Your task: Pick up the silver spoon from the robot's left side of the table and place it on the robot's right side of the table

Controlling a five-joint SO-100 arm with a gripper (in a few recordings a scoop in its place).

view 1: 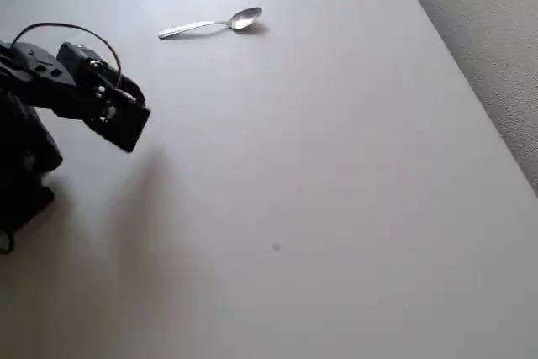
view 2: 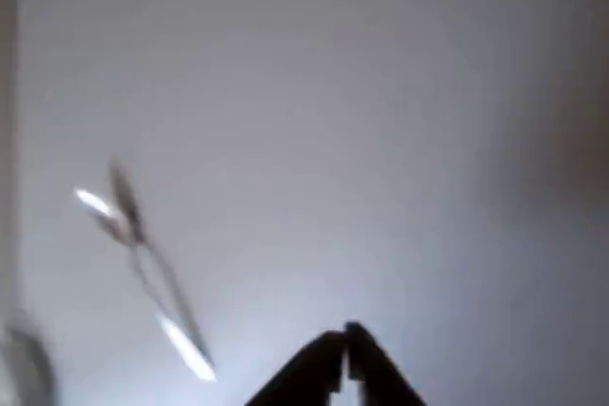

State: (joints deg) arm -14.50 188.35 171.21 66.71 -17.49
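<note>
A small shiny silver spoon (view 1: 212, 24) lies flat near the top of the overhead view on the plain white matte table (view 1: 336, 191), its oval bowl pointing right and its slim handle to the left. The black robot arm stands at the picture's left edge, its two-finger gripper (view 1: 126, 128) raised above the tabletop, well apart from the spoon and holding nothing. In the wrist view the dark fingertips (view 2: 366, 368) meet at the bottom — pressed together — while the spoon (view 2: 143, 263) shows blurred at left. A grey textured wall borders the table.
</note>
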